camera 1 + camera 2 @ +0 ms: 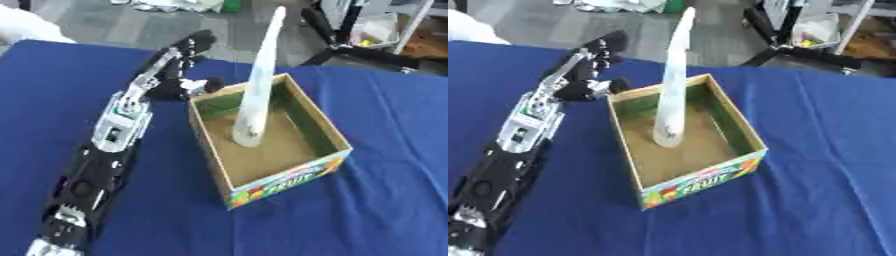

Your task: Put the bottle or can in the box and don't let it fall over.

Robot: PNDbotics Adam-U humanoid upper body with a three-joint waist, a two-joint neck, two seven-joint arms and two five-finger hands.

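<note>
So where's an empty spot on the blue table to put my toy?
Bare blue cloth lies right of the box and in front of it. The box floor nearer its printed front wall is bare too. It is crowded at the box's far left corner, where the left hand sits, and the tall white bottle stands inside.

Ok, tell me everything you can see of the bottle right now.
The bottle is tall, slim and whitish, looks like pale plastic, and tapers to a narrow top that rises well above the box walls. It stands upright on its wider base on the brown floor of the open cardboard box, near the back half and clear of the walls. A small dark mark shows near its base. Nothing holds it: the left hand is outside the box, beside its back left corner.
</note>
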